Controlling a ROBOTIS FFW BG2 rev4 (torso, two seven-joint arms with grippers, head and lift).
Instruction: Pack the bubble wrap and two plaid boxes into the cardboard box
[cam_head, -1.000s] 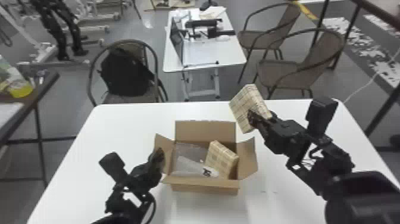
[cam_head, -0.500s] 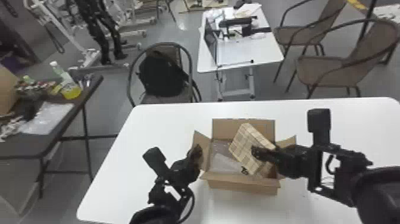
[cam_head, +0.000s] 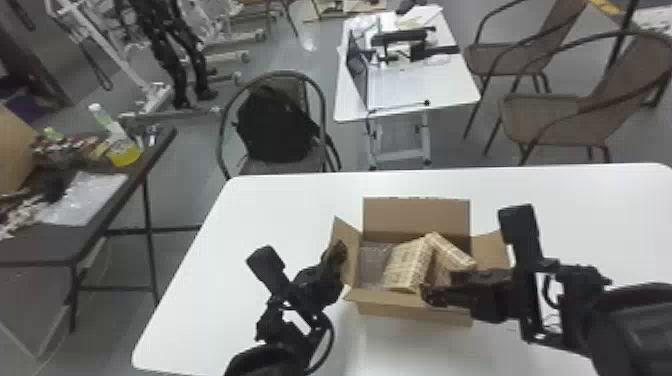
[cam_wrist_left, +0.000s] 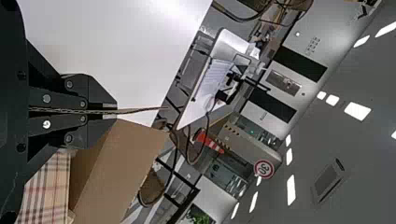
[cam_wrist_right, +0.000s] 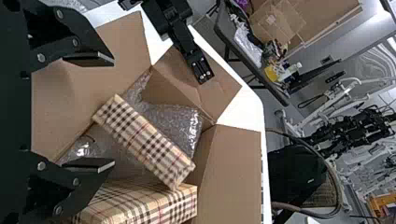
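Beyond the white table (cam_head: 270, 225), a backpack (cam_head: 272, 127)

head view: left arm (cam_head: 270, 357) in from 7 o'clock | left gripper (cam_head: 341, 250) aimed 1 o'clock, fingers (cam_wrist_left: 100, 95) pinched together | right arm (cam_head: 630, 325) in from 4 o'clock | right gripper (cam_head: 434, 291) aimed 9 o'clock, fingers spread wide

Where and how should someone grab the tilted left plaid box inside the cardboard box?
Probably from above, pinching the left plaid box across its narrow raised side, towards the end nearer the robot. There, space shows on both sides, while its far end meets the right plaid box.
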